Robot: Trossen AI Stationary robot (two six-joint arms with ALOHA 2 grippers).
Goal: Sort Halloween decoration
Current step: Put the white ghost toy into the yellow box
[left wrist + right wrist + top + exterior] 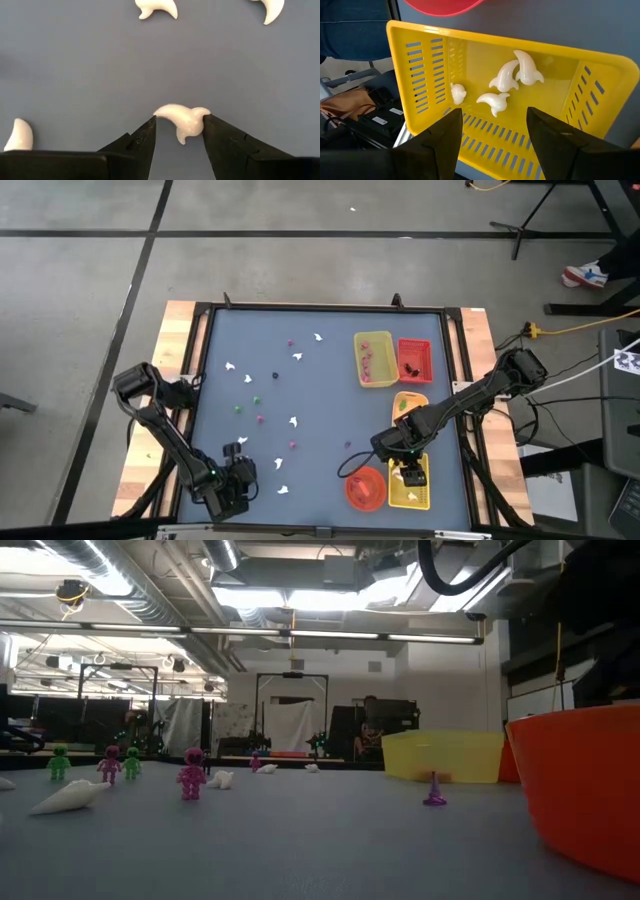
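The Halloween decoration lies scattered on the grey table: white ghosts, and small pink and green figures. At the near left, my left gripper is part open around one white ghost. My right gripper hangs open over the near yellow tray, nothing between its fingers. Several white ghosts lie on that tray's floor. The white ghost lies between my left gripper's two parted fingertips. One tip is beside the tapered tail end, the other beside the rounded head side. The fingers come slanting down from above. I cannot tell whether the ghost rests on the table.
A round red-orange bowl stands beside the near yellow tray. Farther back on the right are an orange tray, a red tray and another yellow tray. More white ghosts lie near my left gripper. A purple piece stands mid-table.
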